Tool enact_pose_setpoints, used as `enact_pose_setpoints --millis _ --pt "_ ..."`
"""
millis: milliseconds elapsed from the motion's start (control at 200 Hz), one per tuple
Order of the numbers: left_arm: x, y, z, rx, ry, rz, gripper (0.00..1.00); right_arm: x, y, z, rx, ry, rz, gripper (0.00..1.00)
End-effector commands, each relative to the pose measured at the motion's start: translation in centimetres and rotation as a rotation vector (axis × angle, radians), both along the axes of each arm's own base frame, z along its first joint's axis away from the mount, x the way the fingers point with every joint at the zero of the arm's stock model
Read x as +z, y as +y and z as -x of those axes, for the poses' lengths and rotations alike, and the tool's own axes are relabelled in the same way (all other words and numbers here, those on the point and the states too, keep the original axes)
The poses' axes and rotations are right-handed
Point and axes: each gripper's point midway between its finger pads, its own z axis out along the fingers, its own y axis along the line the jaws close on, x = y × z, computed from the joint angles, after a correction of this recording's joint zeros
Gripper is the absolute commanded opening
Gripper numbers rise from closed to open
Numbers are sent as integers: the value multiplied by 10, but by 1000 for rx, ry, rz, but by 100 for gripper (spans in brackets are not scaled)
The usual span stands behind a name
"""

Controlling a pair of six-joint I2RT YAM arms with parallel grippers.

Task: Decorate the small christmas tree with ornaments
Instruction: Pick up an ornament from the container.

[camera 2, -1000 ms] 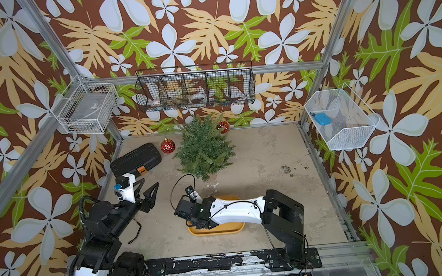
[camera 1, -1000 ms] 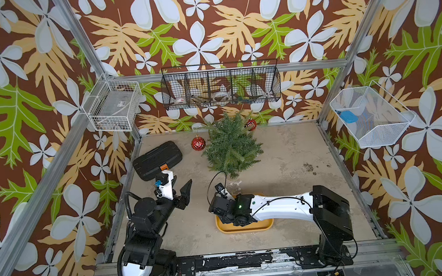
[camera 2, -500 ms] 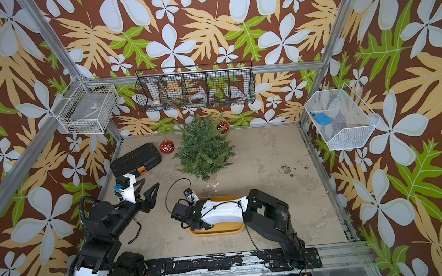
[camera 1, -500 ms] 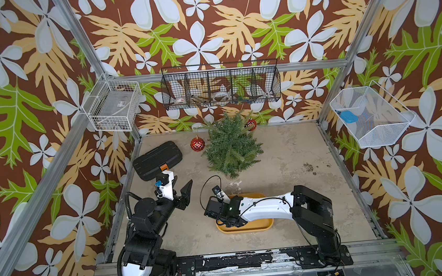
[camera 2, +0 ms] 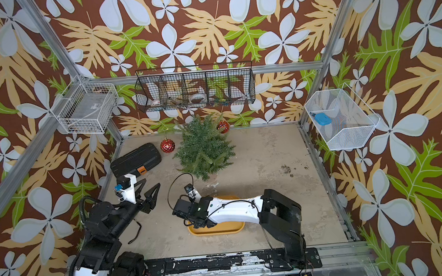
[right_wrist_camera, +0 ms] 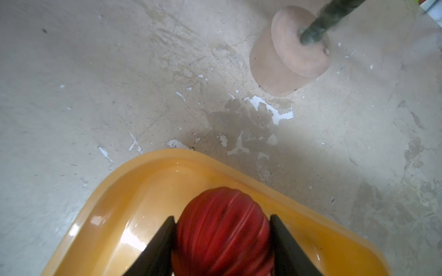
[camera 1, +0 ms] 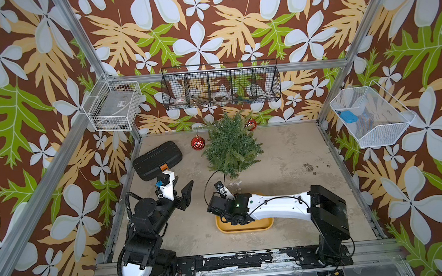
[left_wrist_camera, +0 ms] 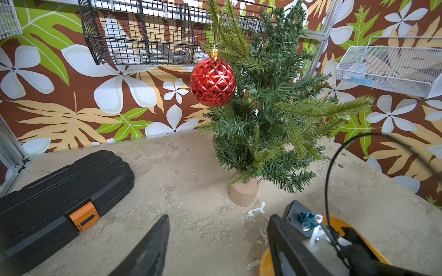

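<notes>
ribbed ornament [right_wrist_camera: 222,239] sits in the yellow tray [right_wrist_camera: 134,172], on the robot side of the small christmas tree [camera 1: 231,146]. right gripper [right_wrist_camera: 222,217] is down over it, one jaw against each flank, so it is pinching the ball across its width. the view is a bit blurred but i see no gap on either side.

key relation: in the right wrist view the tree's wooden base [right_wrist_camera: 287,52] lies just past the tray's tree-side rim, ahead of the jaws and a little off to one side. the ball looks like it has to go up and then forward into the branches facing the tray. the ribs run along the line toward the tree. the cap and loop are hidden, so i cannot tell which end the hanger is on, and hooking depends on that.

left gripper [camera 2: 147,188] hovers over bare table between the black case [camera 1: 157,160] and the tray. its jaws are spread with nothing between them, and it sits off the tree's case side. the right arm is already on the ball, so i judge it the one to use.

already on the tree: faceted ornament [left_wrist_camera: 212,82] hanging on the case side, and another red ornament [camera 1: 251,124] on the wall side, partly behind needles. the tray-facing branches look bare, probably the easiest target. risk: the round glossy ball could slip in a side pinch.
</notes>
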Motion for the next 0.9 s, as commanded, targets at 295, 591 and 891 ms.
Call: enact_pose_setpoints --millis 295,591,891 --pt "37 -40 22 -274 -128 60 66 134 -23 42 228 15 -380 52" --pt "83 -59 43 -447 -257 192 64 253 -65 36 325 -111 -728 51" --pt "110 -60 48 -482 -346 251 61 320 -91 5 407 -163 -888 50"
